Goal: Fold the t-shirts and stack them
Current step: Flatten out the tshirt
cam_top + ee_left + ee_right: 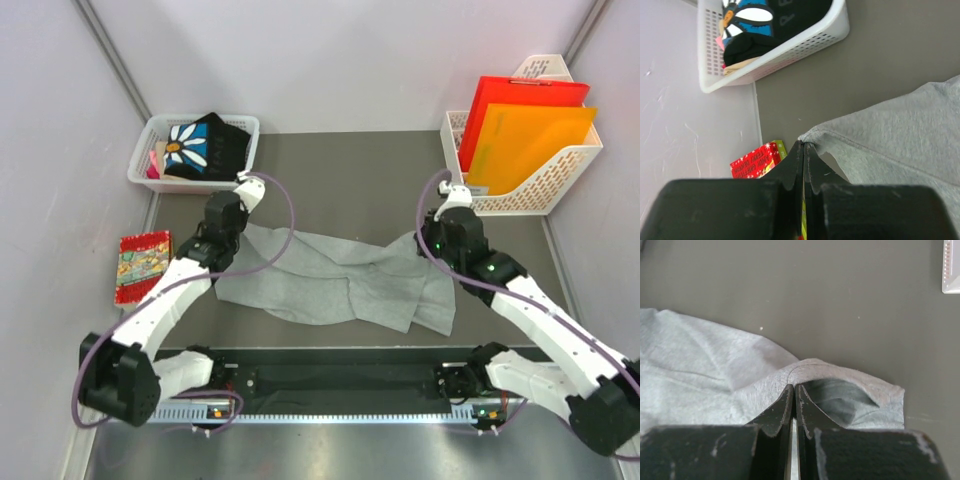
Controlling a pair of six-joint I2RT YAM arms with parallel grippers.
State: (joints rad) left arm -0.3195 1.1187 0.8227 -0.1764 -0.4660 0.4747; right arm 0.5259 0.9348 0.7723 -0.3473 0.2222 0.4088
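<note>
The light grey t-shirt (330, 278) lies spread and rumpled across the middle of the dark table. My left gripper (232, 235) is shut on its left hem edge (812, 137), as the left wrist view (804, 145) shows. My right gripper (440, 240) is shut on its right edge, pinching a fold of hem (805, 367) in the right wrist view (794, 387). The black t-shirt with the white daisy on blue (205, 143) lies bunched in the white basket (240, 125) at the back left, also in the left wrist view (765, 20).
A red patterned flat packet (142, 265) lies at the left beside the table, also in the left wrist view (756, 160). A white file rack (560, 175) with red and orange folders (520, 135) stands at the back right. Grey walls close in both sides.
</note>
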